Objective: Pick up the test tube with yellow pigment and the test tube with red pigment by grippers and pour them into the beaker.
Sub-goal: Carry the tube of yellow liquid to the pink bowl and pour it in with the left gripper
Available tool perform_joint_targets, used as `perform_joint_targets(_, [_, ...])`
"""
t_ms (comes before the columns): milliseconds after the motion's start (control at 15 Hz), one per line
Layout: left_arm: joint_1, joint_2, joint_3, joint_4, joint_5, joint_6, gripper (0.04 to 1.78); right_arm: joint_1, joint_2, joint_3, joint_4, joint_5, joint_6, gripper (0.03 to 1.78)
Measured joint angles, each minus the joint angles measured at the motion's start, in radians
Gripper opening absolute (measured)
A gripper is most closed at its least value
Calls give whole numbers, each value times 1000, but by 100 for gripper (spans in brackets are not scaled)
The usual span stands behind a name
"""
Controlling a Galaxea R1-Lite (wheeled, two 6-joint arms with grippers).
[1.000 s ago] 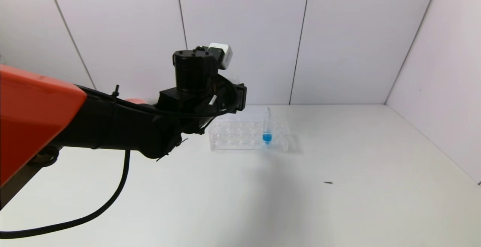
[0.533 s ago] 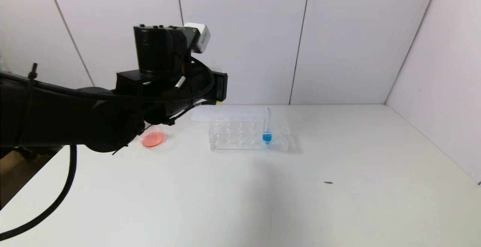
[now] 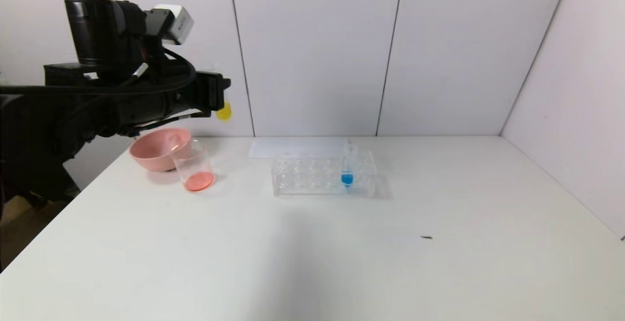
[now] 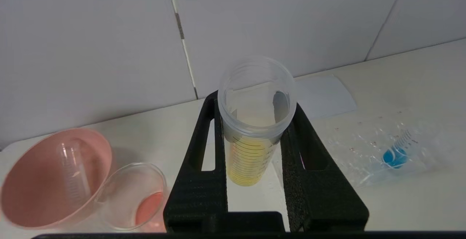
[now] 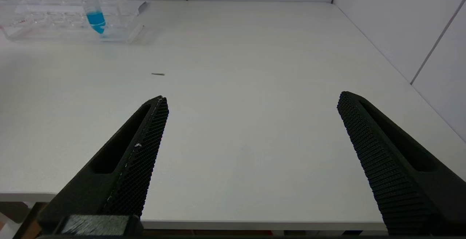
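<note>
Test tube with yellow pigment point(image 4: 251, 148): upright, clamped between the jaws of the left gripper point(image 4: 255, 151), held in the air above and to the right of the beaker point(image 3: 194, 167). Beaker: on the white table point(image 3: 312, 252), red-orange liquid at its bottom, touching the pink bowl point(image 3: 158, 148). An emptied clear tube point(image 4: 74, 168) lies in the bowl. Clear tube rack point(image 3: 323, 174): well apart from the beaker, holding one tube with blue liquid point(image 3: 347, 168). Left arm: raised, wrist level. Right gripper point(image 5: 251, 130): jaws wide, empty, low over the table's near edge, far from the beaker.
</note>
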Motion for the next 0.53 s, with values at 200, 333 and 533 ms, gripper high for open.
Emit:
perform_joint_targets(200, [111,-21,0,24,-70,0,44,0,0,0,0,0,0,170])
perform_joint_targets(333, [174,-28,0,35,-118,0,44,0,0,0,0,0,0,170])
perform_joint_targets(533, [236,-31,0,44,-136,0,44,0,0,0,0,0,0,170])
